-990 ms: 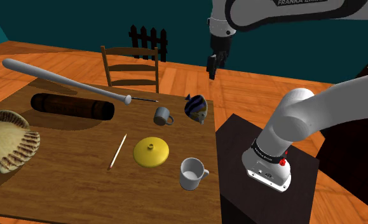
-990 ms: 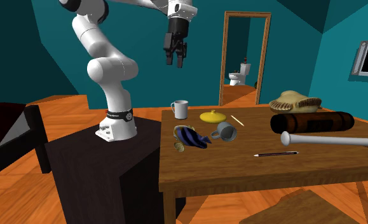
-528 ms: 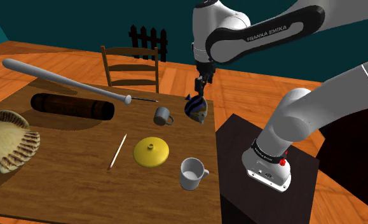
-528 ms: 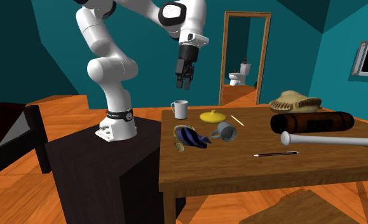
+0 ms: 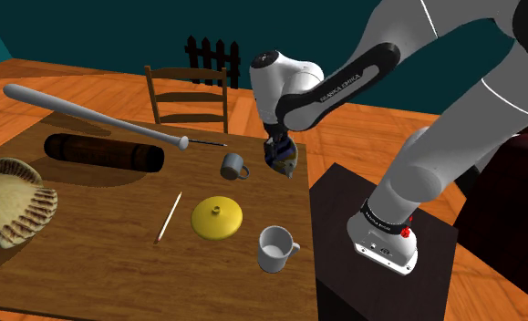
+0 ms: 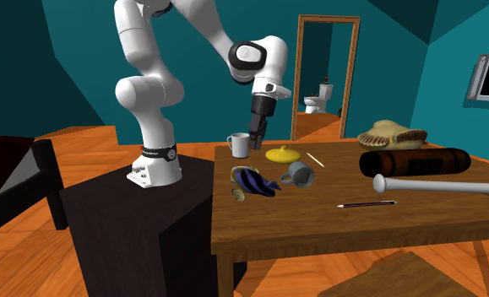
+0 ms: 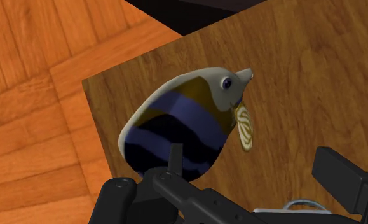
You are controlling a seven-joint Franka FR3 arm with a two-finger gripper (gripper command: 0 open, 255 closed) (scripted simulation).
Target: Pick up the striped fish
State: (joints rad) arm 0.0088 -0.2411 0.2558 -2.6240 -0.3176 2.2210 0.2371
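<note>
The striped fish (image 7: 182, 127), banded dark blue and black with a yellow-grey head, lies on the wooden table (image 5: 98, 264) near the corner beside the stand. It also appears as the fish (image 5: 284, 159) and the fish (image 6: 252, 181) in the two exterior views. My gripper (image 7: 230, 191) hangs a short way above it, fingers (image 7: 117, 198) apart and open, nothing between them. In the shoulder view the gripper (image 5: 276, 146) overlaps the fish's upper edge. The second exterior view has the gripper (image 6: 254, 147) still clear above the fish.
A small grey cup (image 5: 233, 166) lies close beside the fish. A yellow lid (image 5: 217, 219), a white mug (image 5: 275, 248) and a thin stick (image 5: 169, 216) sit nearer the shoulder camera. A bat (image 5: 88, 114), dark cylinder (image 5: 102, 151), shell (image 5: 11, 205) and chair (image 5: 187, 98) lie farther off.
The arm has swung down from high above the floor to just over the fish. Nothing on the table has moved.
</note>
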